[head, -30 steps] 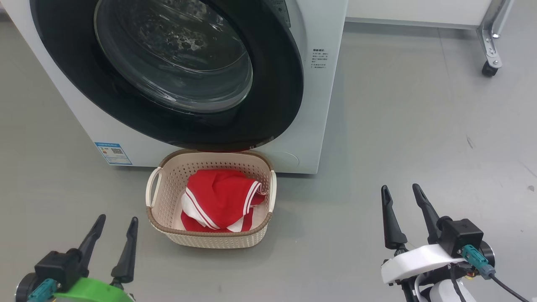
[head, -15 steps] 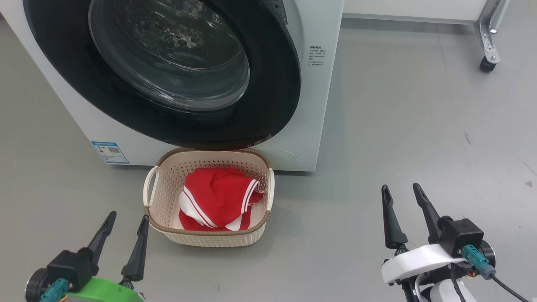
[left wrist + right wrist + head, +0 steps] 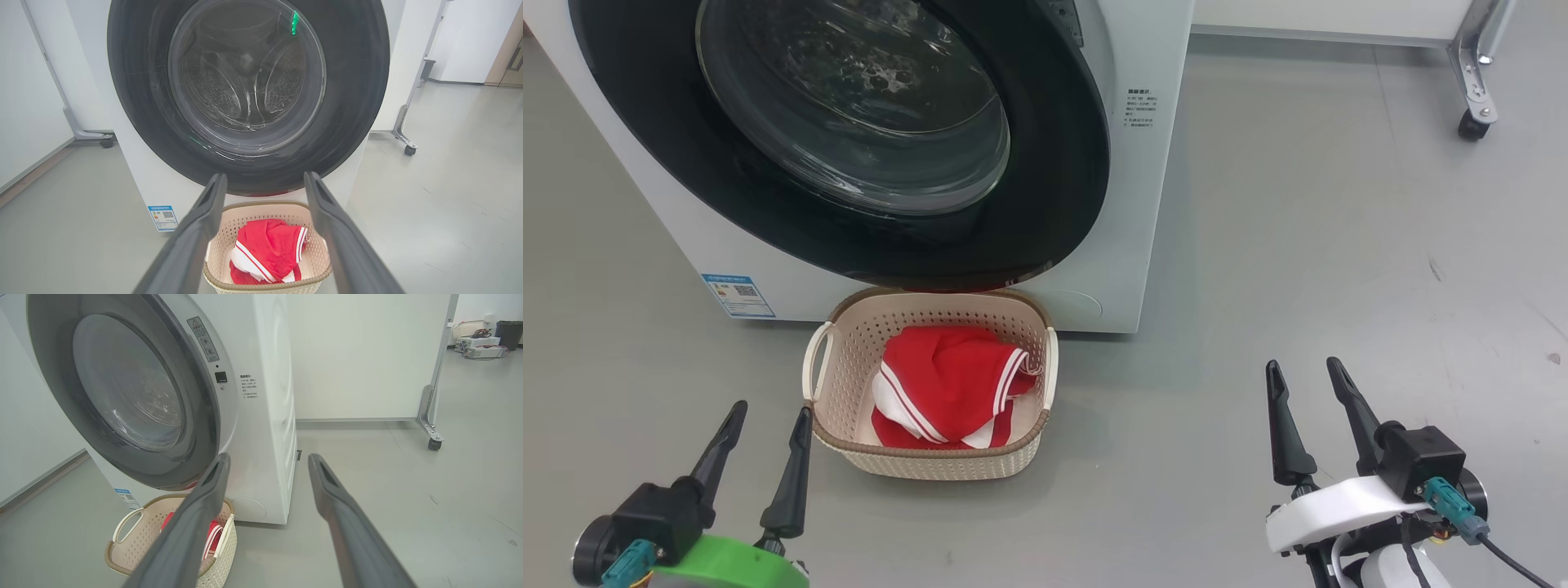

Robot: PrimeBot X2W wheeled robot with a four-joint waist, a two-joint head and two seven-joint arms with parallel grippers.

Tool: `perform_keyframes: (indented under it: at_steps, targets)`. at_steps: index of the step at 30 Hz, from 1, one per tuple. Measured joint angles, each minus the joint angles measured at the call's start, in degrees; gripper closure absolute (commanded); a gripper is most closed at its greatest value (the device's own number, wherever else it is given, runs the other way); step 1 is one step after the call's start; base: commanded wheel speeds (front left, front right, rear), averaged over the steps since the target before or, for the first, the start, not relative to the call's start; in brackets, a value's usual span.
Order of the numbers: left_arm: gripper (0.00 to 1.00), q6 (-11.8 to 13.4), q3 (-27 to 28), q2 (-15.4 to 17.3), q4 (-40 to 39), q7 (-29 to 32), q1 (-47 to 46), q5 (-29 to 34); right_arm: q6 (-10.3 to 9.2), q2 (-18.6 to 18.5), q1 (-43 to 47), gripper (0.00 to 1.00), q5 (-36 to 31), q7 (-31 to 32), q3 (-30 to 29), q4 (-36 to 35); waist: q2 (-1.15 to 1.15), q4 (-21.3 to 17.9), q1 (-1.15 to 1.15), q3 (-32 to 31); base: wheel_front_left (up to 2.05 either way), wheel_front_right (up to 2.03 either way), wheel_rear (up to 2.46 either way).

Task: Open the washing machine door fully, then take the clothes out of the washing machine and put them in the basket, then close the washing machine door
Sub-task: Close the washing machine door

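Observation:
The washing machine (image 3: 1139,204) fills the top left of the head view. The washing machine door (image 3: 1062,163) stands ajar, black rim and glass bowl facing me. Below the door, the cream basket (image 3: 931,465) stands on the floor with the red and white clothes (image 3: 939,384) inside. My left gripper (image 3: 772,408) is open just left of the basket, holding nothing. The left wrist view looks between its fingers (image 3: 265,174) at the door (image 3: 351,102) and the clothes (image 3: 265,249). My right gripper (image 3: 1301,363) is open over bare floor, well right of the basket (image 3: 130,539).
Grey floor spreads to the right of the washer. A wheeled metal frame leg (image 3: 1474,126) stands at the far right, under a white partition. A blue label sticker (image 3: 738,296) sits low on the washer's front, left of the basket.
My left gripper has shifted a little to the right, toward the basket, still open. The head view moved slightly. The right gripper, door, basket and clothes have not moved.

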Motion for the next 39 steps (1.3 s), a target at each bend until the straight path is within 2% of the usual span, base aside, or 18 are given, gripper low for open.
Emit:
perform_keyframes:
  at_steps: [10,11,12,13,24,33,39]
  targets:
    - [0.00,-0.3,0.9,-1.1,-0.5,0.0,0.0,1.6,0.08,0.0,0.0,0.00,-0.3,0.0,-0.1,-0.2,0.00,0.2,0.00,0.0,0.00,0.00,0.00]
    - [0.00,-0.3,0.9,-1.2,-0.5,0.0,0.0,1.7,0.10,0.0,0.0,0.45,-0.5,0.0,-0.1,-0.2,0.00,0.2,0.00,0.0,0.00,0.00,0.00]
    - [0.00,-0.5,0.9,-1.3,-0.5,0.0,0.0,1.7,0.34,0.0,0.0,0.95,-0.6,0.0,-0.1,-0.3,0.00,0.2,0.00,0.0,0.00,0.00,0.00]
    - [0.00,-0.5,0.9,-1.5,-0.6,0.0,0.0,1.7,0.60,0.0,0.0,1.00,-0.6,0.0,0.0,-0.4,0.00,0.3,0.00,0.1,0.00,0.00,0.00]
    - [0.00,-0.5,0.4,-1.7,-1.4,0.0,0.0,2.6,2.60,-1.0,-1.5,1.00,-4.8,0.0,2.6,-0.7,0.00,1.6,0.00,2.3,0.00,0.00,0.00]
    - [0.00,-0.8,0.0,-2.5,-3.9,0.0,-2.2,2.4,4.14,-3.2,-9.1,1.00,-7.8,0.4,4.8,0.7,0.00,4.0,0.00,6.3,0.00,0.00,0.00]
    - [0.00,-0.8,-2.5,-2.7,-4.7,0.0,-3.7,1.5,5.11,-3.9,-17.2,1.00,-9.2,2.2,5.8,1.0,0.00,6.1,0.00,9.8,0.00,0.00,0.00]
